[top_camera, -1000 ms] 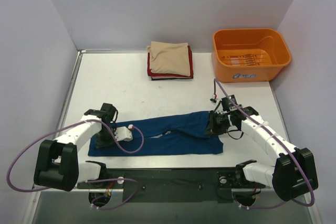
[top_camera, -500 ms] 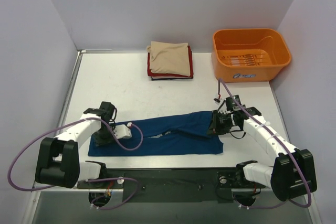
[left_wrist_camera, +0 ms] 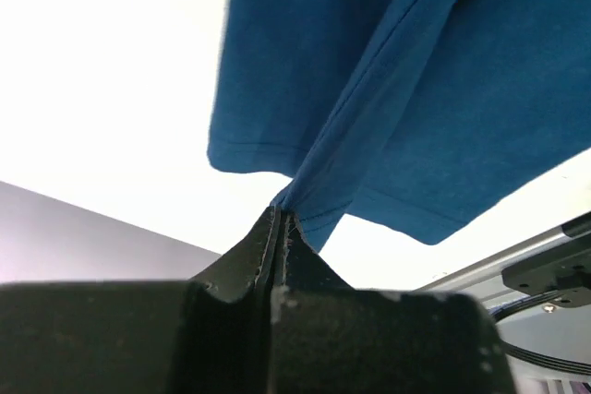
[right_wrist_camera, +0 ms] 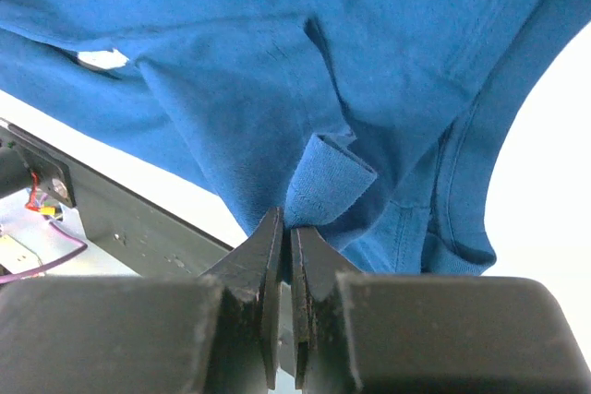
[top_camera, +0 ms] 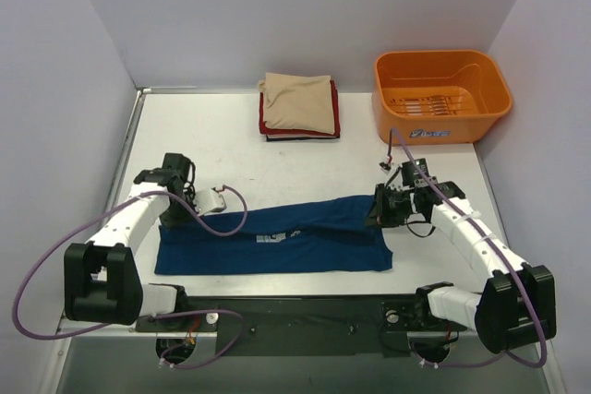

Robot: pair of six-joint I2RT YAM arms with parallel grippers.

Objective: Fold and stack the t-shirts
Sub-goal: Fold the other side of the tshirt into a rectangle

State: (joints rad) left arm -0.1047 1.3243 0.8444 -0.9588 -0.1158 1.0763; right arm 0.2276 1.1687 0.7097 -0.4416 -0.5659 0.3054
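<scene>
Pinching the blue t-shirt (top_camera: pixel 277 248), left gripper (left_wrist_camera: pixel 280 217) and right gripper (right_wrist_camera: pixel 287 226) clamp opposite ends.

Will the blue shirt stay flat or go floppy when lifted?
Probably floppy: the blue shirt folds into creases where the left gripper and right gripper pinch it. It would likely sag between them. Thin cloth, so probably light.

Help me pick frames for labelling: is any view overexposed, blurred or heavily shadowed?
Top view: even light, soft shadows, sharp throughout. Left wrist view: the table is blown out to plain white around the blue shirt; the shut jaws at the bottom are dark and soft. Right wrist view: shirt seams crisp, table white at the right edge, jaws dark.
</scene>
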